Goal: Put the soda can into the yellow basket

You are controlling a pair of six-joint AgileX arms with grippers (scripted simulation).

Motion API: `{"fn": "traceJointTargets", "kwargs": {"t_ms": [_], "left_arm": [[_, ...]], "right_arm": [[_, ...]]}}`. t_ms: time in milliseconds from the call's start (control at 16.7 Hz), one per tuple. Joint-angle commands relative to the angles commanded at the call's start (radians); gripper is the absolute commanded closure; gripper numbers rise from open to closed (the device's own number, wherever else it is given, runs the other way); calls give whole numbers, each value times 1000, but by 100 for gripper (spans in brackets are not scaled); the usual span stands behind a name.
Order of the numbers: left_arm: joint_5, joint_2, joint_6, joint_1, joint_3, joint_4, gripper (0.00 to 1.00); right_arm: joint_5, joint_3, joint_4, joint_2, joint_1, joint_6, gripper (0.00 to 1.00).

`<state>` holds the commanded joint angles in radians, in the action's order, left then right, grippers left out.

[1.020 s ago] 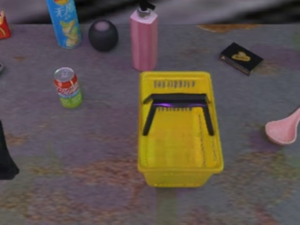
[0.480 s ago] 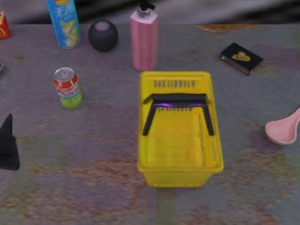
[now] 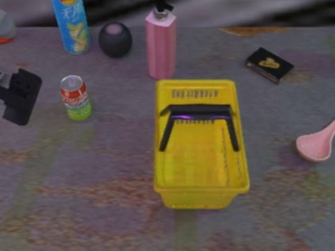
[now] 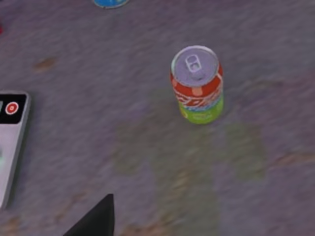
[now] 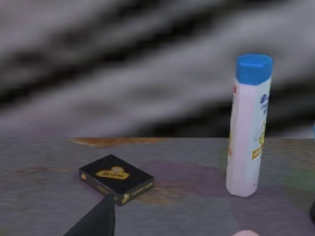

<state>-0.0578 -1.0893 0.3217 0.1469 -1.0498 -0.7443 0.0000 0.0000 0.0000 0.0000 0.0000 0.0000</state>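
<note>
Yellow plastic marks the nearest thing on the tabletop [image 3: 104, 209]: the yellow basket [image 3: 201, 196] is seen at the middle of the top view, upright, with its black handles [image 3: 198, 112] folded across the far half of its opening and nothing shown inside it. A pink spoon [image 3: 315, 144] is seen at the right edge, well apart from the basket.

Farther back on the left side, the soda can [image 3: 75, 97] is found standing upright on the bare tabletop, silver top up, red band above and lime-green below, well apart from the basket. The left hand [image 3: 20, 96] is seen just beside the can, on the side away from the basket, not touching it; whether its fingers are spread or closed cannot be told. In the left wrist view the can [image 4: 197, 84] is shown ahead of a single dark fingertip [image 4: 96, 220], with a flat white device [image 4: 11, 142] lying off to one side.

Beyond the basket, a pink pump bottle [image 3: 160, 42] is seen standing close to its far rim. A black box [image 3: 269, 65] with a gold mark lies towards the right. At the far edge a dark round object [image 3: 115, 39] and a blue chip canister [image 3: 71, 25] are set.

The right hand is shown in no view beyond a dark fingertip [image 5: 96, 221] in the right wrist view.
</note>
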Motion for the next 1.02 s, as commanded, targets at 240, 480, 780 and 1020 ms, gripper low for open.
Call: {"fn": "traceJointTargets", "kwargs": {"t_ms": [240,480,780,1020], "left_arm": [[-1,-434,110,25,-402,-222,0],[10,-849,209,36,-767,-409,0],[35,-1239,299,33,-1095,-570,0],[50,-1373,330,27,-1213,-625,0]], "right_arm": [[0,0,0,0,0,0,0],[0,0,0,0,0,0,0],[0,0,0,0,0,0,0],[0,0,0,0,0,0,0]]}}
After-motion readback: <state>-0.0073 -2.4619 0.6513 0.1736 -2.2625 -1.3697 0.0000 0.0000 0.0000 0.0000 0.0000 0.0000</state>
